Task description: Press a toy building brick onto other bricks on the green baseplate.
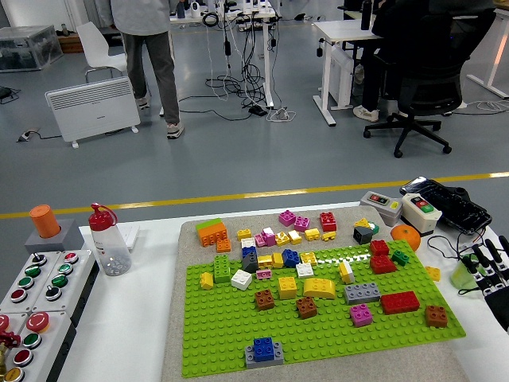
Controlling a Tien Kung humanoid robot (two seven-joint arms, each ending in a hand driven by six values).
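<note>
Hovering at the worktop's (119, 318) right edge, the right hand (489, 274) holds nothing, fingers (481, 256) spread. Bricks (306, 274) sit scattered on the green baseplate (223, 334); which step is in hand cannot be judged.

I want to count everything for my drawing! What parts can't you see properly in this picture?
- Right hand, head view: the picture's right edge cuts off the arm; the fingers hide part of a pale green thing.
- Left hand: out of view altogether.
- Button box, head view: cut off by the left and bottom edges.
- Green baseplate: bricks sit close together at its far edge, so exact shapes are hard to tell.
</note>
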